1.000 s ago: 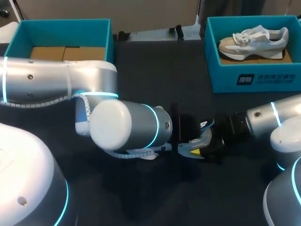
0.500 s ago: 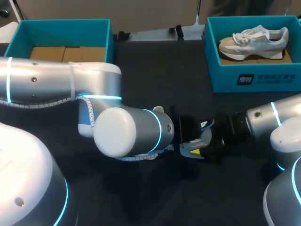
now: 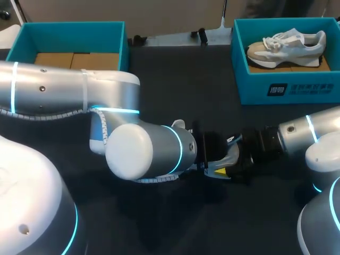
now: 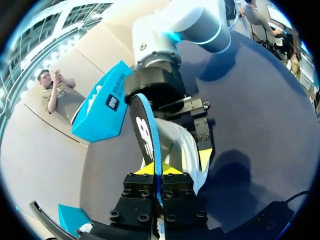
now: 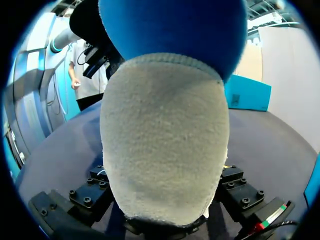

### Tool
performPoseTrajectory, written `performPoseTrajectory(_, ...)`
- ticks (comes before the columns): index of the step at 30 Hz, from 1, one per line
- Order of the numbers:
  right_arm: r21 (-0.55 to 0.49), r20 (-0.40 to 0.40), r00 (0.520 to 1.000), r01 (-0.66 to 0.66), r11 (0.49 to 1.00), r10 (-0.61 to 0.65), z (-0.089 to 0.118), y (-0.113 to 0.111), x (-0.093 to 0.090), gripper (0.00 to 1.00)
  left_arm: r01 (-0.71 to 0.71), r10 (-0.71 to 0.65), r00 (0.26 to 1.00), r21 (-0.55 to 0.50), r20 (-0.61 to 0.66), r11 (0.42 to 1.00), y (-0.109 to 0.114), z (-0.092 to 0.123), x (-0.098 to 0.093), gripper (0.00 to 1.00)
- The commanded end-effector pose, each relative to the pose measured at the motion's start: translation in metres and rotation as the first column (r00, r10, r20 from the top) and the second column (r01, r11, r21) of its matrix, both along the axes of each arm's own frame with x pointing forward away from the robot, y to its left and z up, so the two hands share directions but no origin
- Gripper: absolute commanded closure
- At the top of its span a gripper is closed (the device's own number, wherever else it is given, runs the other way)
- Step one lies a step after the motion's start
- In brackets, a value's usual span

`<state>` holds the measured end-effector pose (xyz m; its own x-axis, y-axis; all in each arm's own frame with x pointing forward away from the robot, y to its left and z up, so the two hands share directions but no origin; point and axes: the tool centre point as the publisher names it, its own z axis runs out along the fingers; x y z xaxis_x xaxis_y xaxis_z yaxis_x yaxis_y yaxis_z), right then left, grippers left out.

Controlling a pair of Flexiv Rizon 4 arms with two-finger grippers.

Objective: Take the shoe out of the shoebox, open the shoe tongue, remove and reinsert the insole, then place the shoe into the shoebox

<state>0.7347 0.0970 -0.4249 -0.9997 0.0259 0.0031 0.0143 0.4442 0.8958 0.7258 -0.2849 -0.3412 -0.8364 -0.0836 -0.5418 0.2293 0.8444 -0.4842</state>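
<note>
Evidently the arms are sharing the job near the table's (image 3: 175,79) middle. The right gripper (image 3: 223,166) is clamped on the shoe (image 5: 165,140), bracing it. The left gripper (image 4: 160,170) has its yellow tips pinched together on the blue insole (image 4: 145,125), held edge-on and sticking up out of the shoe's opening. I'd judge this is the insole step. The shoebox (image 3: 287,90) sits at two o'clock with another sneaker (image 3: 287,45) inside, and a second box (image 3: 69,24) sits at ten o'clock. Bare table runs toward the shoebox, whose near wall is the edge to lift over.
</note>
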Motion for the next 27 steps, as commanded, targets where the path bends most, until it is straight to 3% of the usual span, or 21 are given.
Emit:
performPoseTrajectory(1, -0.003, 0.000, 1.000, 0.002, 1.000, -0.002, -0.004, 0.002, 0.000, 1.00, 0.002, -0.002, 1.000, -0.020, 0.011, 1.000, 0.004, 0.016, -0.003, 1.00)
performPoseTrajectory(14, -0.003, 0.000, 1.000, 0.002, 1.000, -0.002, -0.004, 0.002, 0.000, 1.00, 0.035, -0.028, 0.998, -0.122, 0.057, 0.992, -0.019, 0.084, 0.000, 1.00)
performPoseTrajectory(27, -0.003, 0.000, 1.000, 0.002, 1.000, -0.002, -0.004, 0.002, 0.000, 1.00, 0.185, -0.199, 0.980, -0.307, -0.014, 0.934, -0.039, 0.164, -0.002, 1.00)
